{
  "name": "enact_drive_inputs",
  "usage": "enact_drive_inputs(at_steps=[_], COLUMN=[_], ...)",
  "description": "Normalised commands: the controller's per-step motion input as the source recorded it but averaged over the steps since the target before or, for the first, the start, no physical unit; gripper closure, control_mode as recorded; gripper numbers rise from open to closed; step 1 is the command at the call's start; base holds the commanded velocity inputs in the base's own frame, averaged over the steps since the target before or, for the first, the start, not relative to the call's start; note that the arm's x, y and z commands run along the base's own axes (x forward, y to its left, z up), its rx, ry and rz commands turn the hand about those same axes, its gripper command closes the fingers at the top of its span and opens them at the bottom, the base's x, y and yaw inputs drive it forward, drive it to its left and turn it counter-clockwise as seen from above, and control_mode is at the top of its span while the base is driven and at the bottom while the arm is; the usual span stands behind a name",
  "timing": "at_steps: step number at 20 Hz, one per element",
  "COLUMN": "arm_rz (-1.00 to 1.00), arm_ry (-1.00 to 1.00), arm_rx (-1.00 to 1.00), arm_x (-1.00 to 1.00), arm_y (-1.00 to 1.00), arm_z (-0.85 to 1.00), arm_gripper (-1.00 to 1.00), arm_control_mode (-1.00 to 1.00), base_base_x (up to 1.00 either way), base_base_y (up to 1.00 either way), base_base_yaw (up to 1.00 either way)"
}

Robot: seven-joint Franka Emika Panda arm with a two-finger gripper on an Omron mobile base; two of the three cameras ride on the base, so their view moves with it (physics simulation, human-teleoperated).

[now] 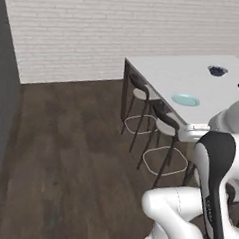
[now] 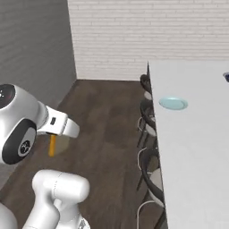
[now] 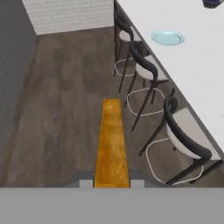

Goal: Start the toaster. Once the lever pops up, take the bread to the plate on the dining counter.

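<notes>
The gripper (image 3: 112,183) is clamped on the bread (image 3: 112,144) over the floor — a light, stiff, crumbly slice, best pinched by its edge — well short of the plate (image 3: 167,38).

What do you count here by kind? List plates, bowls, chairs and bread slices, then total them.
Plate: 1
Bowl: 1
Chairs: 3
Bread slice, held in the gripper: 1
Total: 6
</notes>
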Motion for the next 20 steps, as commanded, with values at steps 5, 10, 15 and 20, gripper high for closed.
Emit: enact_drive_inputs(at_steps=[5, 10, 15, 20], arm_rz=[0.0, 0.0, 0.0, 0.0], arm_ry=[0.0, 0.0, 0.0, 0.0], arm_rx=[0.0, 0.0, 0.0, 0.0], arm_x=[0.0, 0.0, 0.0, 0.0], arm_y=[0.0, 0.0, 0.0, 0.0], arm_z=[0.0, 0.0, 0.0, 0.0], arm_gripper=[1.0, 1.0, 1.0, 1.0], arm_control_mode=[1.0, 1.0, 1.0, 1.0], base_base_x=[0.96, 0.96, 0.75, 0.58], base_base_y=[0.54, 0.6, 0.61, 0.69], base_base_yaw=[-0.58, -0.58, -0.63, -0.68])
